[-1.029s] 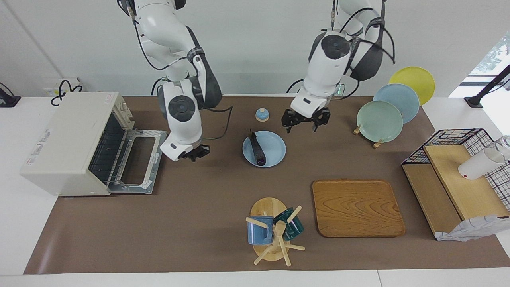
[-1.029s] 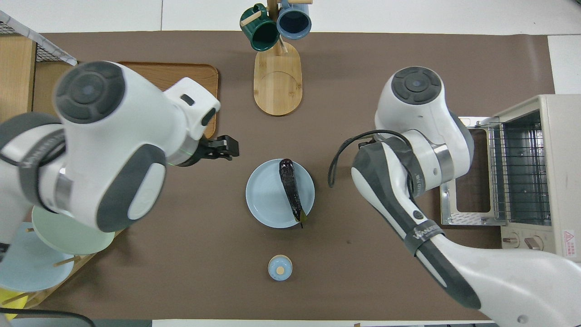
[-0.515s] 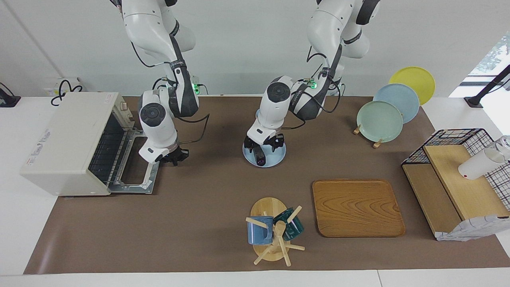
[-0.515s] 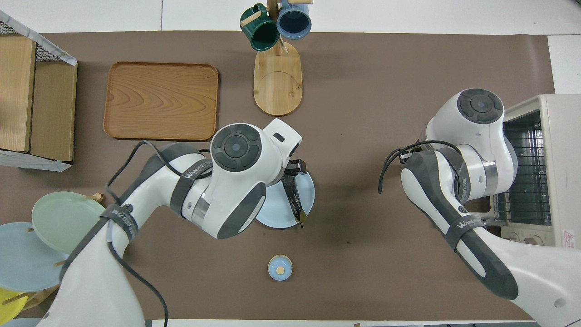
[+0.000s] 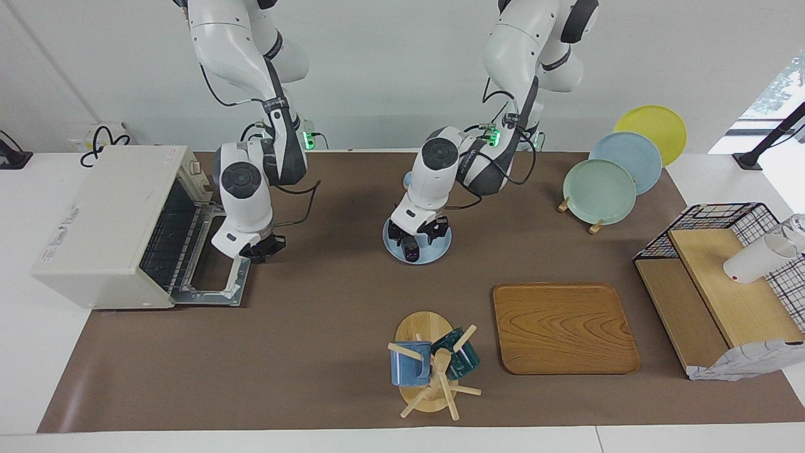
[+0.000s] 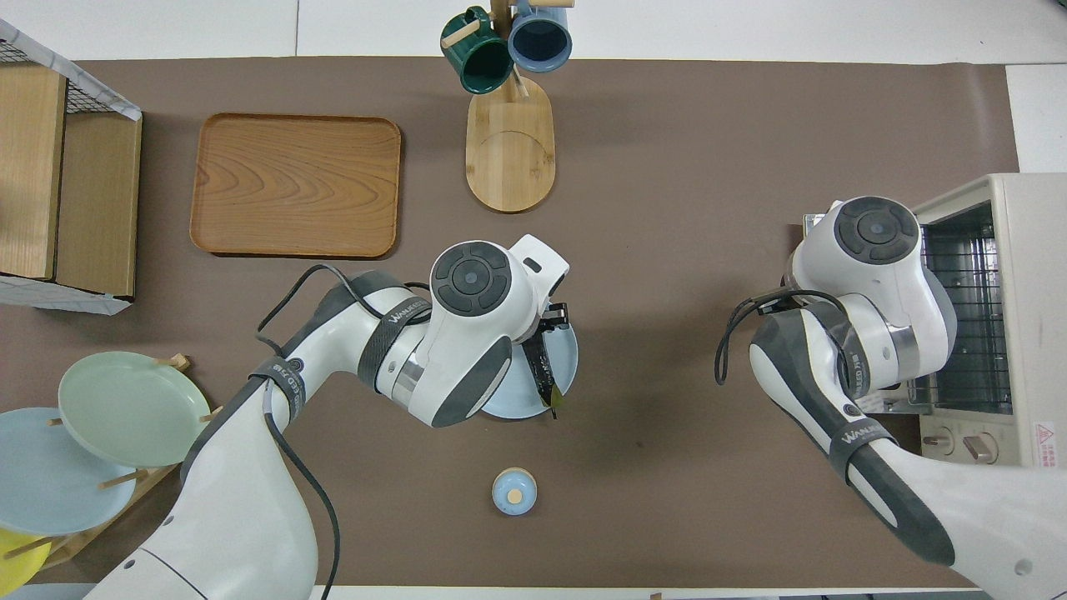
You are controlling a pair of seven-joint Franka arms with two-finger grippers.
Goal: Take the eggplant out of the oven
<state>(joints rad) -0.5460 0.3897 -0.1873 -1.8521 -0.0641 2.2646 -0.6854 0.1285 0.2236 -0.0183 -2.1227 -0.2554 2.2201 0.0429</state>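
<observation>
The dark purple eggplant (image 5: 412, 250) lies on a light blue plate (image 5: 441, 248) in the middle of the table, outside the oven; it also shows in the overhead view (image 6: 543, 379). My left gripper (image 5: 416, 236) is low over the plate, open, its fingers standing on either side of the eggplant. The cream-white oven (image 5: 107, 220) stands at the right arm's end of the table, its door (image 5: 217, 251) dropped open and its wire rack bare. My right gripper (image 5: 261, 247) hangs at the door's edge.
A wooden tray (image 5: 563, 327) and a mug tree (image 5: 431, 365) with two mugs lie farther from the robots. A rack of plates (image 5: 600, 189) and a black wire basket (image 5: 723, 220) stand at the left arm's end. A small blue knobbed lid (image 6: 514, 490) sits nearer the robots.
My left gripper came down from beside the plate until it straddled the eggplant. My right gripper moved toward the oven's open door. The eggplant has stayed on the plate.
</observation>
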